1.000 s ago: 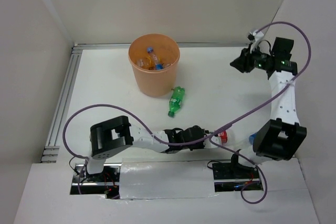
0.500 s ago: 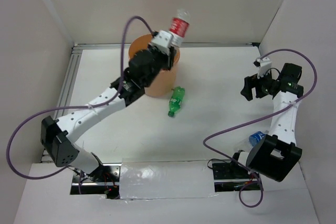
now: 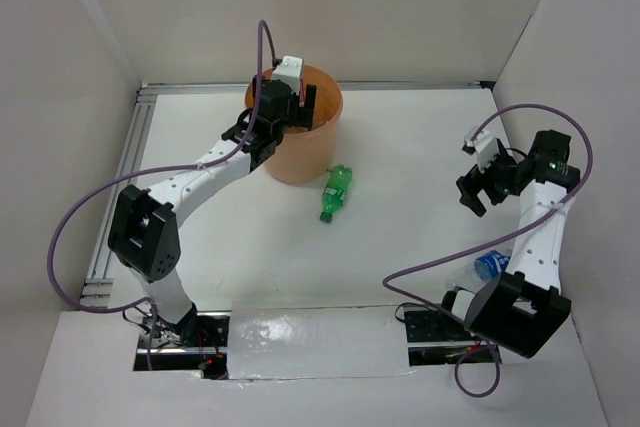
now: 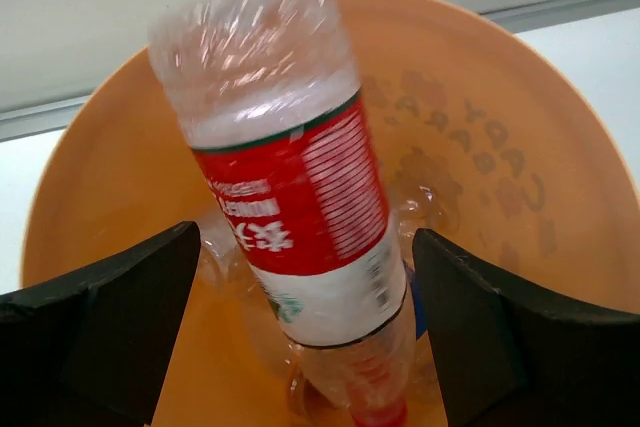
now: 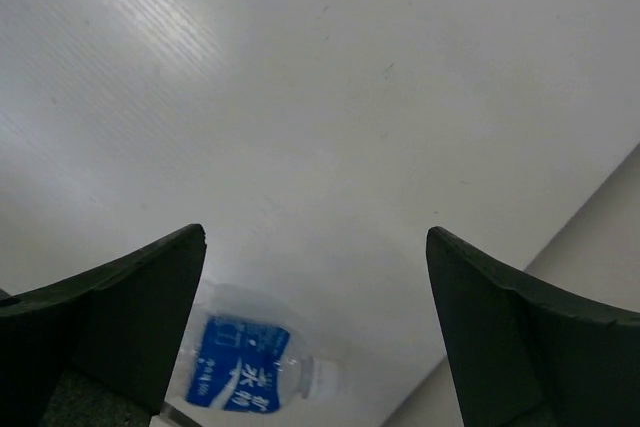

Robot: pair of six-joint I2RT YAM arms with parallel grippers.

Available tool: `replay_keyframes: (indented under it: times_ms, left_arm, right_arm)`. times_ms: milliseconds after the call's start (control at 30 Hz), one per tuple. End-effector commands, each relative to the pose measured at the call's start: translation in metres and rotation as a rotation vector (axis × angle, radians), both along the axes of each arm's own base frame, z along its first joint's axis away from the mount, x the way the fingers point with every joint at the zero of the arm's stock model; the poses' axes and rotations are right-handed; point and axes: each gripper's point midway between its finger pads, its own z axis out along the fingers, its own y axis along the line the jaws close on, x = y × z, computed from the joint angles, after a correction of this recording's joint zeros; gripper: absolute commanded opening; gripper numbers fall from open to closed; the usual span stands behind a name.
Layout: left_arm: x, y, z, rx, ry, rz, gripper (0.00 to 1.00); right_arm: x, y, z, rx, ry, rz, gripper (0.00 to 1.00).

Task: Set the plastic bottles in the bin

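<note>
Clear red-label bottle (image 4: 285,177) cap-down in orange bin (image 4: 520,117); left tool (image 4: 305,237), right tool (image 5: 315,237) spread.

A white table (image 3: 420,147) formed the floor of a box-like enclosure. Plain off-white panels stood as the back wall (image 3: 330,7), left wall (image 3: 60,107) and right wall (image 3: 585,37), meeting the table at its edges. One aluminium rail (image 3: 118,197) ran along the table's left edge and another (image 3: 420,85) along its back edge. A white ledge (image 3: 90,367) crossed the near side, bearing a glossy strip (image 3: 310,332). The light was soft and even, with a faint sheen on the tabletop.
</note>
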Motion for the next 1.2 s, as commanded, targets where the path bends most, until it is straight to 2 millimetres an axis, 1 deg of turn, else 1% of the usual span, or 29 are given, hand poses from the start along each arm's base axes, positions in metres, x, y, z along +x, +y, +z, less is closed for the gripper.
replay_keyframes:
  times_ms: [0, 67, 100, 133, 200, 233, 267, 300, 333, 367, 400, 433, 467, 500, 533, 600, 633, 667, 700, 733, 767, 800, 867, 900, 967, 1000, 1033, 1133, 1167]
  left_arm:
    - [0.007, 0.002, 0.066, -0.111, -0.146, 0.019, 1.0]
    - [0.002, 0.002, 0.078, -0.105, -0.167, -0.005, 1.0]
    - [-0.012, -0.009, 0.096, -0.113, -0.197, -0.058, 1.0]
    - [-0.023, -0.023, 0.097, -0.101, -0.197, -0.141, 0.97]
    - [-0.049, -0.046, 0.103, -0.049, -0.222, -0.282, 0.73]
    - [-0.073, -0.071, 0.09, -0.03, -0.196, -0.379, 0.52]
    - [-0.092, -0.084, 0.092, -0.038, -0.193, -0.448, 0.34]
    - [-0.106, -0.097, 0.073, -0.012, -0.134, -0.499, 0.09]
    - [-0.13, -0.118, 0.053, 0.003, -0.082, -0.562, 0.06]
    - [-0.141, -0.125, 0.039, 0.009, -0.042, -0.574, 0.08]
    - [-0.153, -0.134, 0.021, -0.004, 0.01, -0.592, 0.15]
    - [-0.169, -0.142, 0.0, 0.008, 0.052, -0.597, 0.44]
    - [-0.166, -0.14, -0.022, 0.027, 0.09, -0.527, 0.61]
    - [-0.168, -0.143, -0.034, -0.017, 0.134, -0.484, 0.77]
    - [-0.166, -0.14, -0.049, -0.017, 0.176, -0.439, 0.99]
    - [-0.157, -0.132, -0.07, -0.008, 0.232, -0.324, 1.0]
    - [-0.152, -0.133, -0.094, 0.008, 0.277, -0.278, 1.0]
    - [-0.148, -0.133, -0.099, 0.017, 0.288, -0.246, 1.0]
    - [-0.144, -0.134, -0.106, 0.023, 0.294, -0.227, 1.0]
    - [-0.141, -0.136, -0.112, 0.028, 0.3, -0.212, 1.0]
    - [-0.132, -0.137, -0.124, 0.042, 0.314, -0.196, 1.0]
    - [-0.129, -0.14, -0.129, 0.038, 0.322, -0.19, 1.0]
    - [-0.115, -0.139, -0.133, 0.033, 0.332, -0.161, 1.0]
    - [-0.115, -0.139, -0.154, 0.075, 0.371, -0.154, 1.0]
    - [-0.11, -0.14, -0.163, 0.086, 0.389, -0.15, 1.0]
    - [-0.112, -0.141, -0.175, 0.099, 0.41, -0.156, 1.0]
    - [-0.108, -0.137, -0.18, 0.104, 0.417, -0.146, 1.0]
    - [-0.105, -0.129, -0.202, 0.135, 0.459, -0.129, 0.96]
    - [-0.105, -0.132, -0.205, 0.133, 0.465, -0.136, 0.95]
  right_arm:
    - [-0.022, 0.003, 0.004, -0.158, -0.034, 0.181, 0.96]
    - [-0.028, 0.003, -0.006, -0.193, -0.018, 0.244, 0.9]
    - [-0.031, 0.002, -0.012, -0.205, -0.002, 0.256, 0.87]
    - [-0.036, 0.003, -0.015, -0.213, 0.01, 0.27, 0.83]
    - [-0.039, 0.0, -0.019, -0.23, 0.024, 0.274, 0.7]
    - [-0.039, -0.002, -0.02, -0.239, 0.032, 0.271, 0.49]
    - [-0.041, -0.001, -0.02, -0.22, 0.044, 0.244, 0.39]
    - [-0.041, -0.001, -0.02, -0.211, 0.049, 0.233, 0.28]
    - [-0.042, -0.003, -0.024, -0.207, 0.07, 0.221, 0.06]
    - [-0.041, -0.005, -0.025, -0.186, 0.084, 0.184, 0.05]
    - [-0.042, -0.005, -0.025, -0.18, 0.088, 0.175, 0.09]
    - [-0.042, -0.007, -0.026, -0.188, 0.093, 0.172, 0.15]
    - [-0.043, -0.01, -0.026, -0.207, 0.098, 0.176, 0.44]
    - [-0.045, -0.011, -0.028, -0.219, 0.107, 0.185, 0.53]
    - [-0.046, -0.016, -0.028, -0.259, 0.115, 0.2, 0.58]
    - [-0.053, -0.02, -0.029, -0.336, 0.122, 0.294, 0.66]
    - [-0.058, -0.024, -0.031, -0.378, 0.14, 0.331, 0.66]
    - [-0.065, -0.024, -0.033, -0.4, 0.156, 0.367, 0.68]
    - [-0.065, -0.026, -0.033, -0.447, 0.149, 0.436, 0.7]
    - [-0.069, -0.031, -0.034, -0.482, 0.165, 0.451, 0.7]
    - [-0.069, -0.034, -0.034, -0.507, 0.169, 0.47, 0.7]
    - [-0.069, -0.037, -0.034, -0.541, 0.171, 0.503, 0.71]
    - [-0.075, -0.045, -0.035, -0.586, 0.211, 0.521, 0.71]
    - [-0.076, -0.049, -0.034, -0.613, 0.22, 0.543, 0.71]
    - [-0.081, -0.059, -0.039, -0.663, 0.271, 0.581, 0.71]
    - [-0.082, -0.062, -0.038, -0.685, 0.28, 0.601, 0.71]
    - [-0.082, -0.064, -0.038, -0.709, 0.284, 0.629, 0.71]
    - [-0.083, -0.065, -0.042, -0.711, 0.297, 0.656, 0.71]
    - [-0.082, -0.065, -0.044, -0.702, 0.305, 0.661, 0.71]
